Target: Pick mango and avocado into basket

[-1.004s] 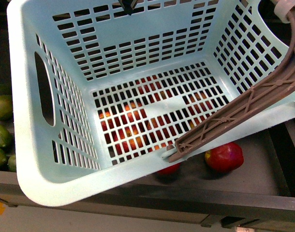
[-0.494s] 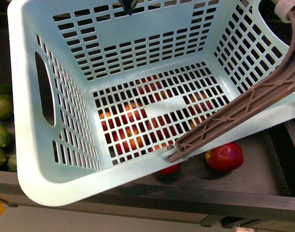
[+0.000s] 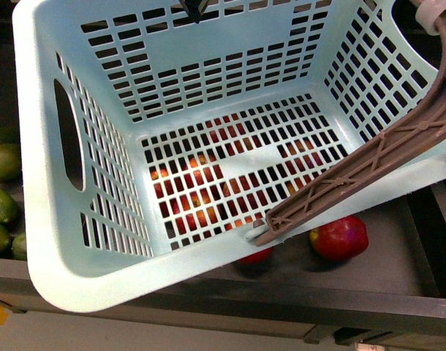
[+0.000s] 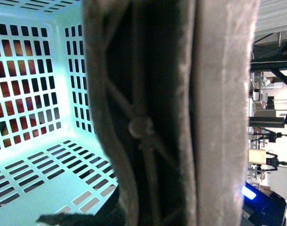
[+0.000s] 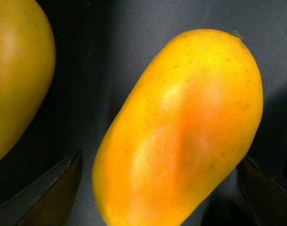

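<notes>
Where bare, dark grey shelf (image 3: 398, 272) beneath basket (image 3: 34, 183).

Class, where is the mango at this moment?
In the right wrist view, the mango lies on a dark surface between the open fingers, another yellow fruit beside it.

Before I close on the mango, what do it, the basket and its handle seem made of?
Mango: smooth, slightly waxy yellow-orange skin with faint speckles; whether it is real or a replica is unclear. Basket: light teal moulded plastic, matt, with slotted walls. Handle: grey-brown plastic with moulded cross-bracing and a dull finish.
</notes>
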Tool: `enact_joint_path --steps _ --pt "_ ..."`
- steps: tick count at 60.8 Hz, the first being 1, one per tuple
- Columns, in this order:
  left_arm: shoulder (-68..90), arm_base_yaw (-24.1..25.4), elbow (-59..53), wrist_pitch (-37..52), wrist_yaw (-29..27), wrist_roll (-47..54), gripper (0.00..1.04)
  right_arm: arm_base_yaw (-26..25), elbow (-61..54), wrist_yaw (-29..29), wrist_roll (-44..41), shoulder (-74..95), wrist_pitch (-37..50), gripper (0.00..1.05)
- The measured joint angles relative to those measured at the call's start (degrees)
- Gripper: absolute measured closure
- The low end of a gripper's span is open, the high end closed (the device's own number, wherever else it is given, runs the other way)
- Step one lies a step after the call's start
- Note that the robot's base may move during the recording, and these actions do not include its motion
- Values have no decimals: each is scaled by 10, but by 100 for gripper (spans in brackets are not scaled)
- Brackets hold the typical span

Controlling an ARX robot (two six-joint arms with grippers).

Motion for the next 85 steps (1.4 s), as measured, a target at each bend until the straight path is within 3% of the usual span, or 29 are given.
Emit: enact_joint_path --steps 8,20,29,85 --pt "0 0 0 0 0 0 91 1 -1 1 -2 0 1 9" --pt "0 0 0 0 0 0 91 0 -18 2 -9 -3 14 37" --pt "0 0 0 0 0 0 91 0 -35 3 -11 -10 21 47" --pt "0 0 0 0 0 0 91 -11 -82 -22 -19 -47 47 51"
